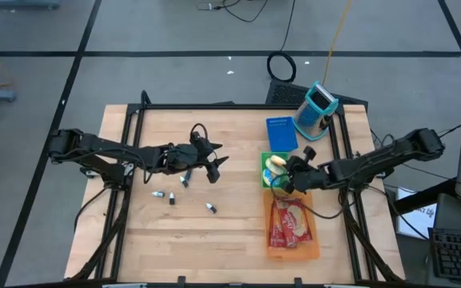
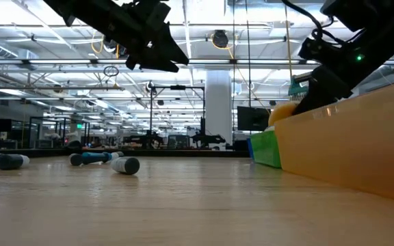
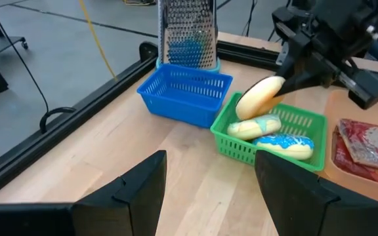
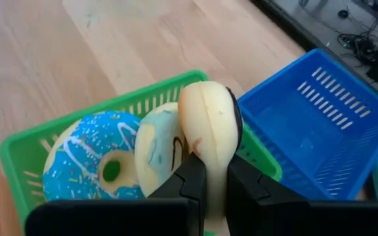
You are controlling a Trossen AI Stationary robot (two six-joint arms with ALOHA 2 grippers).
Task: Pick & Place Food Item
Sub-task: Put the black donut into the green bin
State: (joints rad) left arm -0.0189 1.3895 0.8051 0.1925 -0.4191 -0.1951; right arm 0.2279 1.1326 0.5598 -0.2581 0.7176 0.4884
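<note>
Right claw: the right claw (image 4: 209,187) is pinched on a pale yellow pastry (image 4: 210,134), holding it edge-up just above the green basket (image 4: 28,154); in the high view the right claw (image 1: 292,174) sits over that basket's right side.
Pastry: the pale yellow pastry (image 3: 260,96) hangs tilted over the basket's rim, above the other food and apart from the table.
Green basket: the green basket (image 1: 266,178) stands on the table (image 1: 214,240) right of centre; it holds a blue-iced doughnut (image 4: 90,167) with white drizzle and a pale-green-iced doughnut (image 4: 156,147) lying side by side.
Blue basket: a blue basket (image 1: 281,134) stands just beside the green one, on its far side, with nothing visible in it.
Grater: a metal grater (image 3: 187,33) with a blue base stands just behind the blue basket.
Orange tray: an orange tray (image 1: 311,248) lies against the green basket's near side, holding red packets (image 1: 290,224).
Left claw: the left claw (image 1: 213,162) is spread, holds nothing, and hovers over the middle of the table, well apart from the baskets.
Small items: several small cylinders (image 1: 172,197) lie scattered on the table below the left claw.
</note>
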